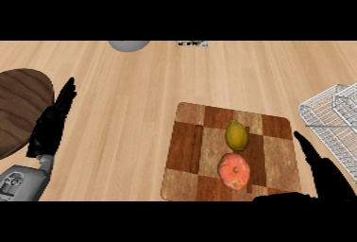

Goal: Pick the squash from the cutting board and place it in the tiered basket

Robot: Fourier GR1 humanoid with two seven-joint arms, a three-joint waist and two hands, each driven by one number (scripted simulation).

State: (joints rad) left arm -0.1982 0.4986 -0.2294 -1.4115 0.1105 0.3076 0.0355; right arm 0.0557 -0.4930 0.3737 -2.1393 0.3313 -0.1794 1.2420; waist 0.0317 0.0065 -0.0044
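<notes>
Wood counter [125, 118]: cutting board [187, 142], tiered basket [327, 118], dark round board [21, 108], grey object [129, 45].

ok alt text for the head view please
A yellow squash lies on a checkered cutting board, next to a round pink-orange item. The right hand is open by the board's right edge, with a wire basket beyond it at the right. The left hand rests open at the far left, by a dark round wooden piece.

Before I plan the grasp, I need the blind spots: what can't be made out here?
Head view:
- Wire basket: cut off by the right edge.
- Grey object: mostly cut off by the top edge, unidentifiable.
- Small item beside it: too small to tell.
- Cutting board: near right corner hidden by the right hand.
</notes>
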